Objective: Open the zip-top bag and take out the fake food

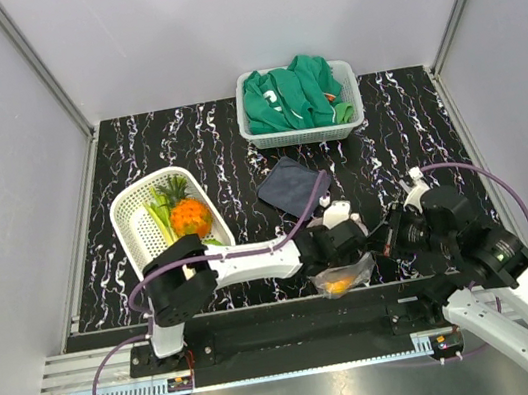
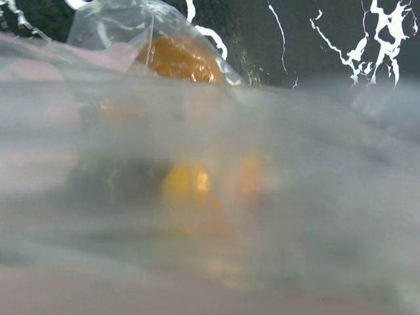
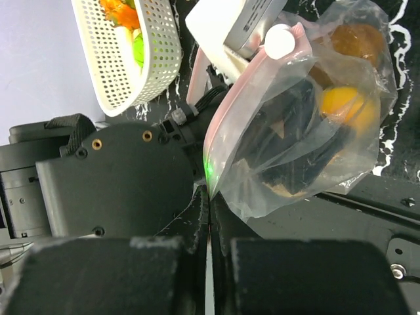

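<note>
The zip-top bag point(image 1: 344, 278) lies at the near table edge between the arms, clear with a pinkish zip strip point(image 3: 246, 82). My right gripper point(image 3: 210, 197) is shut on the bag's edge next to the mouth. My left gripper point(image 3: 308, 144) reaches through the mouth, its dark fingers point(image 3: 292, 115) spread apart inside the plastic. Beyond them in the bag lie fake food pieces, one yellow point(image 3: 348, 108) and one orange-brown point(image 3: 357, 39). The left wrist view is fogged by plastic, showing the yellow piece point(image 2: 187, 184) and the orange one point(image 2: 180, 59). An orange pineapple point(image 1: 189, 217) and a pale leek point(image 1: 159, 220) lie in the white basket point(image 1: 133, 230).
A dark grey-blue cloth point(image 1: 287, 185) lies just behind the grippers. A second white basket point(image 1: 353, 91) holding a green garment point(image 1: 293, 96) stands at the back. Grey walls close in both sides; a metal rail runs along the near edge.
</note>
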You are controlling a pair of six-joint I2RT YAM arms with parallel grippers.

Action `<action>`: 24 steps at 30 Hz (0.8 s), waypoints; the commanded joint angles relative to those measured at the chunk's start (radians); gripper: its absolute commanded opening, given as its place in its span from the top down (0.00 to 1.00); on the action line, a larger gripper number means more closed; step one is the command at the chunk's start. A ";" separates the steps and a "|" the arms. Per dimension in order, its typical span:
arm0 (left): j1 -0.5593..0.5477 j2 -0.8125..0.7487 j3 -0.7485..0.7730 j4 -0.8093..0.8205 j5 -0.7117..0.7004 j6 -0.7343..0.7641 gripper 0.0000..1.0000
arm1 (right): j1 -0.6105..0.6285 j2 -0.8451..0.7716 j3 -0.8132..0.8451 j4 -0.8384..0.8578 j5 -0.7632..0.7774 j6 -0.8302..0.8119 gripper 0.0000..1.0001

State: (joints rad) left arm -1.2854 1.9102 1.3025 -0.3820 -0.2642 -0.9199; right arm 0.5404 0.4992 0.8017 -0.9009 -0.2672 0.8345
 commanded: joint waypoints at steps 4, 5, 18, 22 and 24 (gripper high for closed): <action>0.037 0.116 0.023 -0.034 0.036 0.064 0.39 | 0.006 -0.027 -0.010 0.048 -0.018 -0.002 1.00; 0.040 0.116 0.020 -0.034 0.039 0.064 0.49 | 0.006 -0.027 -0.004 0.040 -0.004 -0.011 1.00; -0.008 -0.169 0.083 -0.170 -0.199 0.187 1.00 | 0.006 -0.036 0.100 -0.090 0.166 -0.086 1.00; -0.029 -0.209 0.099 -0.187 -0.161 0.225 1.00 | 0.006 -0.030 0.157 -0.084 0.191 -0.100 1.00; -0.029 -0.206 0.106 -0.195 -0.130 0.242 1.00 | 0.006 -0.028 0.174 -0.057 0.172 -0.115 1.00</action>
State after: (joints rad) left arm -1.3071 1.7397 1.3617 -0.5438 -0.3965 -0.7383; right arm 0.5415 0.4744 0.9096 -0.9867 -0.1345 0.7650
